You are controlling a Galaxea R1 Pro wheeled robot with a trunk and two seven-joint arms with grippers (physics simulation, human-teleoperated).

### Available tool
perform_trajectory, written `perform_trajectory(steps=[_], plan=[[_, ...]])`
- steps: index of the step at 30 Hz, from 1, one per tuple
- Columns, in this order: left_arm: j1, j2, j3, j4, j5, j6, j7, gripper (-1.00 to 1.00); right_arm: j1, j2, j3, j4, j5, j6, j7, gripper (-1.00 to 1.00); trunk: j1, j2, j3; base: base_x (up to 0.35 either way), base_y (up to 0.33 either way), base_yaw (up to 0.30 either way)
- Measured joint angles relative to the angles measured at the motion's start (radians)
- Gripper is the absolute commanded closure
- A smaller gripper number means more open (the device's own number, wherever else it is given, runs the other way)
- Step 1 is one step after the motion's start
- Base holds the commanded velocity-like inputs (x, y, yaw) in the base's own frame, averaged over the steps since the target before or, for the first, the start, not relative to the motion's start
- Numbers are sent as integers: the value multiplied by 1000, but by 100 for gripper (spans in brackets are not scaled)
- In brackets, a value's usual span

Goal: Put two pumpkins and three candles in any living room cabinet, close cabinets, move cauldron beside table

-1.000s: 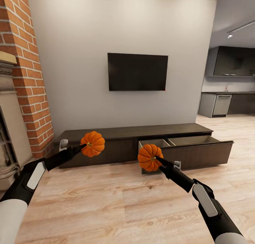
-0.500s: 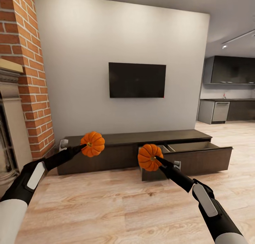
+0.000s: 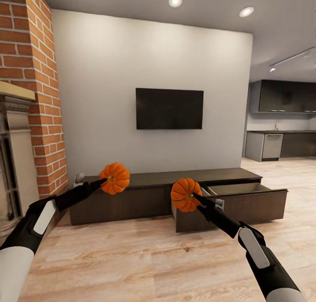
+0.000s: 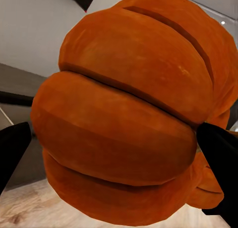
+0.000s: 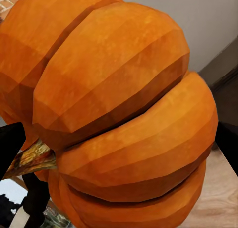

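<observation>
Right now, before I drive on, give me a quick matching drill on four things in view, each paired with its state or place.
Things:
1. left gripper
2. right gripper
3. cabinet drawer
4. TV

States:
a. pulled open, nothing seen inside
b. mounted on the white wall
c. holding the pumpkin near the brick column
d. holding the pumpkin in front of the drawer

Pairs: 1-c, 2-d, 3-a, 4-b

No legible text or labels.

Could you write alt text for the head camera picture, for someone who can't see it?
A robot's two arms each hold up a small orange pumpkin, left pumpkin and right pumpkin, before a long dark-brown TV cabinet with its right-hand drawer pulled open. A black TV hangs on the white wall above.
</observation>
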Motion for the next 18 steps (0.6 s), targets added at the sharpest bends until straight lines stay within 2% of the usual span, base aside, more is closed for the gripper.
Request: perform_trajectory(steps=[3, 18], plan=[[0, 0, 0, 0, 0, 0, 0, 100, 0, 0, 0, 1, 1, 0, -1, 100, -1, 1, 10, 0, 0, 0], [0, 0, 0, 0, -1, 0, -1, 100, 0, -1, 0, 3, 4, 1, -5, 100, -59, 106, 34, 0, 0, 0]])
